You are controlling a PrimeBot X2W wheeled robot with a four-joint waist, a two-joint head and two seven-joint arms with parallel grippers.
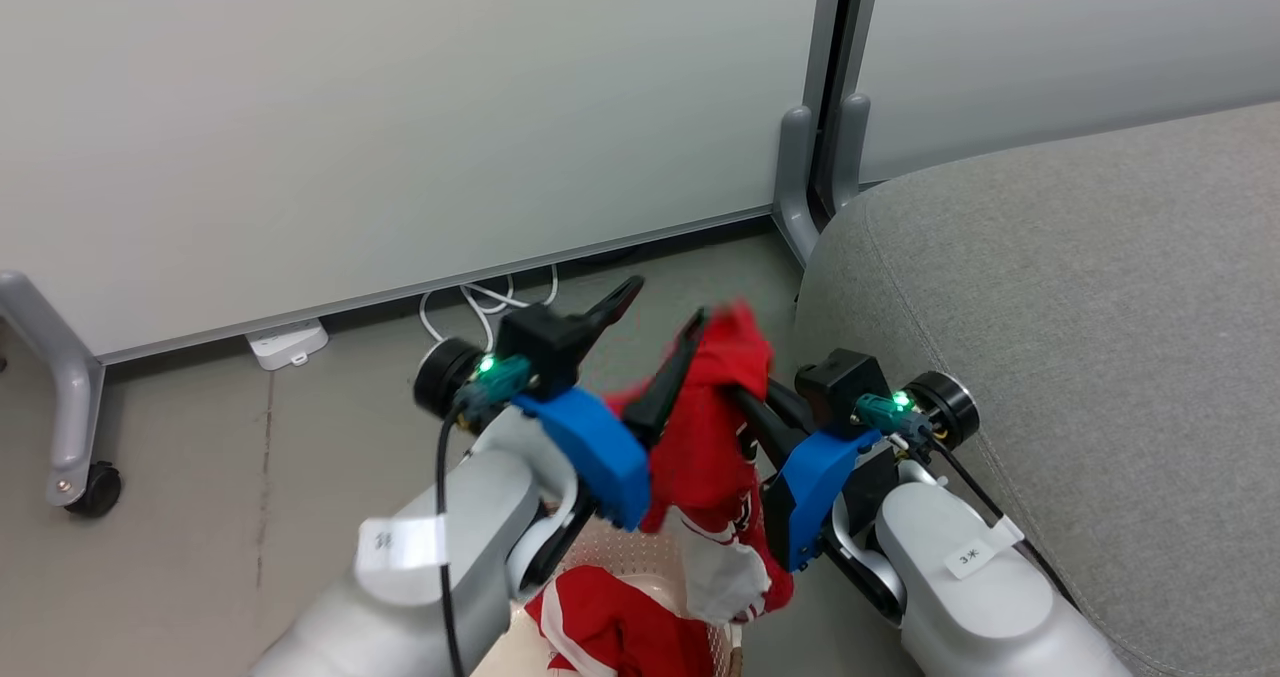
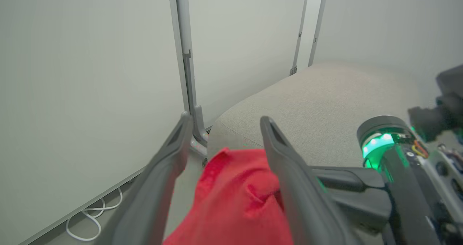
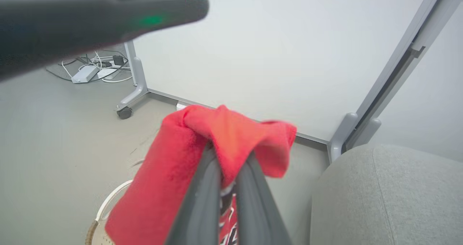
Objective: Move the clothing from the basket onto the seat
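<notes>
Garment [image 1: 715, 427] lifted just left of the seat [image 1: 1050, 307] corner.
Right gripper [image 3: 228, 161] clamps it; left gripper [image 1: 665, 302] spread apart beside it; open floor [image 1: 200, 457] further left; basket [image 1: 640, 555] below holds another red garment [image 1: 610, 627].

Head view from above, downward; wrist views close, forward, seat [image 1: 1060, 297] common to all.

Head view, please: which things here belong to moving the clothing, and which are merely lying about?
Job: held red garment, second red garment, basket, seat, right gripper, left gripper.
Lying about: power strip, white cables, partition caster.
</notes>
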